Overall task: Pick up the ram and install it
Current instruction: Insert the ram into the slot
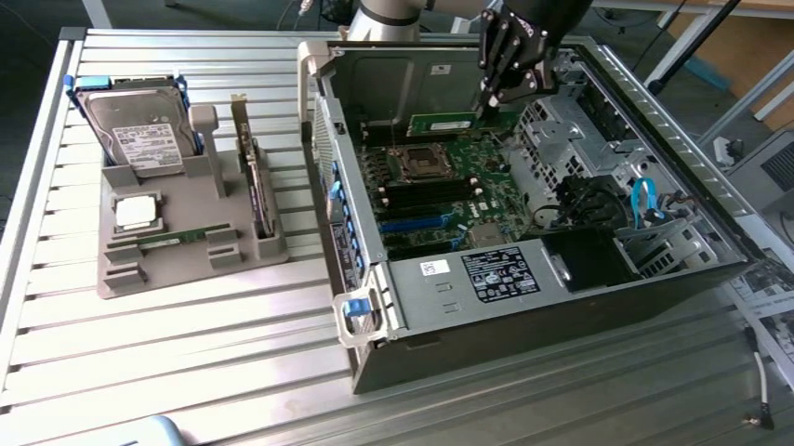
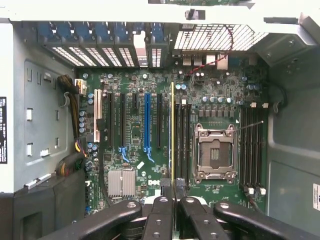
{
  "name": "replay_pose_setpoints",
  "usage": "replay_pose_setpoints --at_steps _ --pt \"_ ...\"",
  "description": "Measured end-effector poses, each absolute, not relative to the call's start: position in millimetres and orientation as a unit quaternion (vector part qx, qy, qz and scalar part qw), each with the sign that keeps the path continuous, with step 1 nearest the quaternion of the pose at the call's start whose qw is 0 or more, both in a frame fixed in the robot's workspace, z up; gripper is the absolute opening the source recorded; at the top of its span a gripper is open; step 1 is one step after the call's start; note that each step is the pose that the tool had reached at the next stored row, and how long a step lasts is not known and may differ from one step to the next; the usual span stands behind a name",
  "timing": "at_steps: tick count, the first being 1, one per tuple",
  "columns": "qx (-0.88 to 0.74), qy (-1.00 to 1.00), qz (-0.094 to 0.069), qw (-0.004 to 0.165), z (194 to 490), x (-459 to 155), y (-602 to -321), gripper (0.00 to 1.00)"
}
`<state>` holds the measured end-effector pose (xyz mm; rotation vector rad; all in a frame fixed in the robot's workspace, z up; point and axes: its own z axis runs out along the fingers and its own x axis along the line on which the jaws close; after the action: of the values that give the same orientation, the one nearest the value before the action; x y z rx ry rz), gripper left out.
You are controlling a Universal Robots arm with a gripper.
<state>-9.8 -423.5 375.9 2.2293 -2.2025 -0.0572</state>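
**Progress.** The pick-up is done. The gripper has its fingers drawn close together on one end of the ram, which sticks out lengthwise from the fingertips inside the open computer case. Installation is not done. The stick sits clear above the motherboard and is not in contact with any slot. In the wrist view the ram runs edge-on straight out from the fingertips, roughly parallel to the black memory slots directly beneath it. Seating and latching remain, in my judgement.

**Count.**
- Ram in the gripper: one.
- Processor socket: one, empty, just beside the line of the held stick.
- Memory slots: banks on both sides of the socket, none visibly filled. An exact number cannot be told.
- Tray: one, outside the case and well apart from the gripper. It holds:
  - one hard drive
  - one processor chip
  - one upright expansion card
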Motion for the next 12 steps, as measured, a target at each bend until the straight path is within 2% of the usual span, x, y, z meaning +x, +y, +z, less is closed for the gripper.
replay_pose_setpoints --at_steps 12 --pt "0.711 -0.703 -0.018 0.004 375.7 0.8 -423.4 0.12"
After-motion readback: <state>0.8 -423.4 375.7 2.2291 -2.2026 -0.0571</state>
